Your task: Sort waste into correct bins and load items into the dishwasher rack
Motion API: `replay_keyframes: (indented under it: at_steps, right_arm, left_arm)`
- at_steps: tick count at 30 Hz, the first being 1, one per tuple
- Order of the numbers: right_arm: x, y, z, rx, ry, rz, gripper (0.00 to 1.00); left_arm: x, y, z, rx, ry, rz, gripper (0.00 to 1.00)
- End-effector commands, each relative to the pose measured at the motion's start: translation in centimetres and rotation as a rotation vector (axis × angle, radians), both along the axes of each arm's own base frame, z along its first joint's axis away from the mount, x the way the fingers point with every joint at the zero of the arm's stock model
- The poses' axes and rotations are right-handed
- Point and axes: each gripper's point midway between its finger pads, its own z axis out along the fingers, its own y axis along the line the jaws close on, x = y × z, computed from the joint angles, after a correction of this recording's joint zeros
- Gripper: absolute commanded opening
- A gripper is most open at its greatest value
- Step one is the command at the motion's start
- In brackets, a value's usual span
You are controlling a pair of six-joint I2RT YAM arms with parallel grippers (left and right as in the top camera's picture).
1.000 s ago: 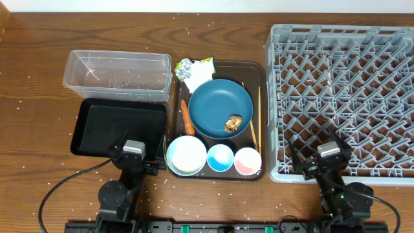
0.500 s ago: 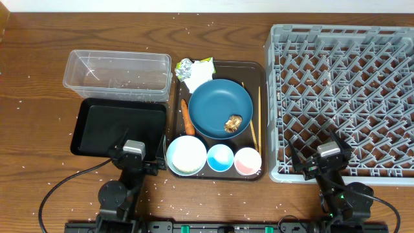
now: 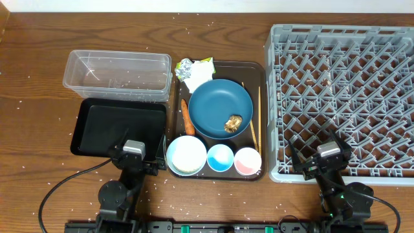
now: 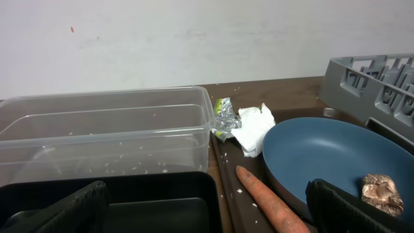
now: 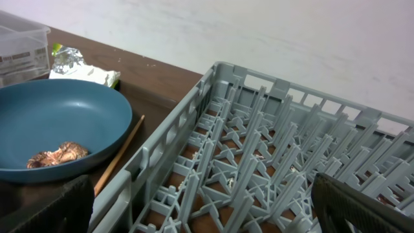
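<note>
The dark blue plate lies on a brown serving tray and holds a brown food scrap. An orange carrot, a foil ball, a white napkin and a green-yellow wrapper lie beside it. Chopsticks lie along its right. A white bowl, a light-blue cup and a pink cup stand in front. The clear tub and black tray are left, the grey rack right. My left gripper and right gripper are open and empty at the near edge.
White rice grains are scattered over the wooden table. In the left wrist view the carrot lies between the black tray and the plate. The right wrist view looks into the rack beside the chopsticks.
</note>
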Motion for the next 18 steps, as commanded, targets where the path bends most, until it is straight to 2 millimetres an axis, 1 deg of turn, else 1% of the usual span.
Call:
replay_keyframes:
  at_steps: [1,4,10,13,15,18]
  right_arm:
    - [0.0,0.0,-0.1,-0.011,-0.005,0.004,0.99]
    - [-0.1,0.4,-0.1,-0.007,-0.005,0.03,0.99]
    - [-0.1,0.5,-0.1,-0.004,-0.004,0.036,0.99]
    - [-0.2,0.8,0.0,0.036,0.001,0.048,0.99]
    - [-0.2,1.1,0.6,0.093,-0.007,0.057,0.99]
    - [-0.3,1.2,2.7,0.178,-0.047,0.063,0.99]
  left_arm:
    - [-0.2,-0.3,-1.3,0.01,0.042,-0.017,0.98]
    - [-0.2,-0.3,-1.3,0.009,0.041,-0.018,0.98]
    - [-0.2,-0.5,-1.3,-0.007,0.045,-0.026,0.98]
    - [-0.2,-0.5,-1.3,-0.033,0.051,-0.024,0.98]
    - [-0.2,-0.8,-1.0,-0.117,0.056,-0.032,0.98]
    - [-0.7,-2.4,0.0,-0.211,0.057,-0.121,0.98]
